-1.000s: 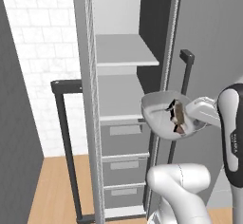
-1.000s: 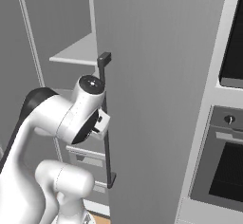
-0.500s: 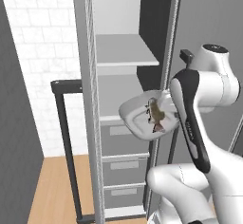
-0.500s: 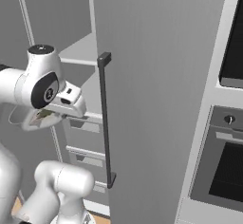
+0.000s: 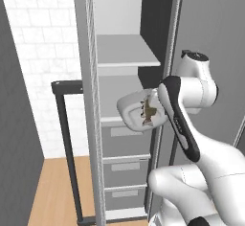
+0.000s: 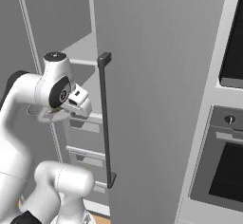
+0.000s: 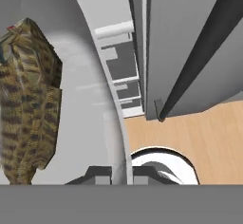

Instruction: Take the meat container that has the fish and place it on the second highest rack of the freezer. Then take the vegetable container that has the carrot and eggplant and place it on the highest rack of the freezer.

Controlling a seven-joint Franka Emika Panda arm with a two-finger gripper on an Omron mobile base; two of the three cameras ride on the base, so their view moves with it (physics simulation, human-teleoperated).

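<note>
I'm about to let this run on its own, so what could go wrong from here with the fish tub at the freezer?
The gripper pinches only the rim of the meat container, so the tub could slip or tip further. It already looks tilted, and the fish might slide out. It hangs beside the freezer frame, at about the second highest rack, so the rim may catch the post or that shelf's edge on the way in.

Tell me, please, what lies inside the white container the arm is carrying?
The fish, mottled brown, lies inside the white container, whose rim the end effector pinches. The arm covers the container's right end in the left base view, so nothing more can be confirmed there.
</note>
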